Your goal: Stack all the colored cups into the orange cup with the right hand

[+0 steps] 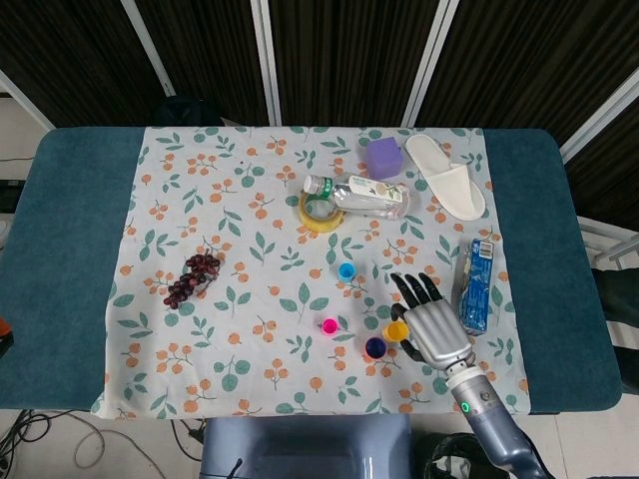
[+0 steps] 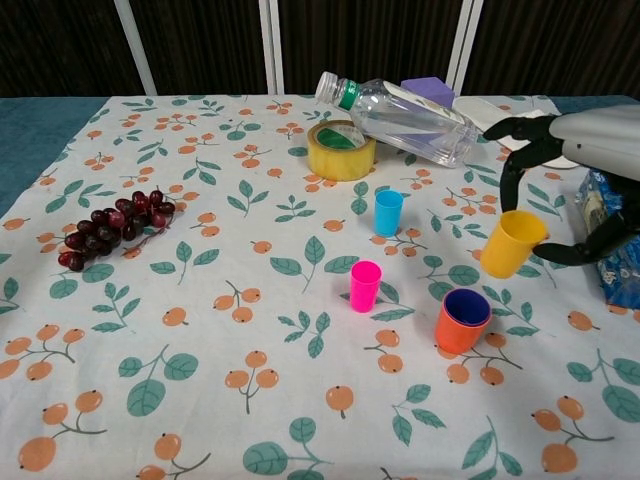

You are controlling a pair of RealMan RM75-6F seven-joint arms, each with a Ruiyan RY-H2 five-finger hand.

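Observation:
My right hand (image 1: 433, 327) (image 2: 570, 190) holds a yellow cup (image 2: 511, 243) (image 1: 397, 330) lifted off the table, tilted, up and to the right of the orange cup (image 2: 462, 321) (image 1: 375, 348). The orange cup stands upright with a blue-purple cup nested inside it. A pink cup (image 2: 364, 285) (image 1: 328, 325) stands left of the orange cup. A light blue cup (image 2: 387, 212) (image 1: 346, 270) stands farther back. My left hand is not in either view.
A clear bottle (image 2: 400, 115) lies on a yellow tape roll (image 2: 340, 150) at the back. Grapes (image 2: 110, 227) lie at the left. A blue packet (image 1: 476, 284) lies right of my hand, with a purple box (image 1: 382, 157) and a white slipper (image 1: 445, 175) beyond.

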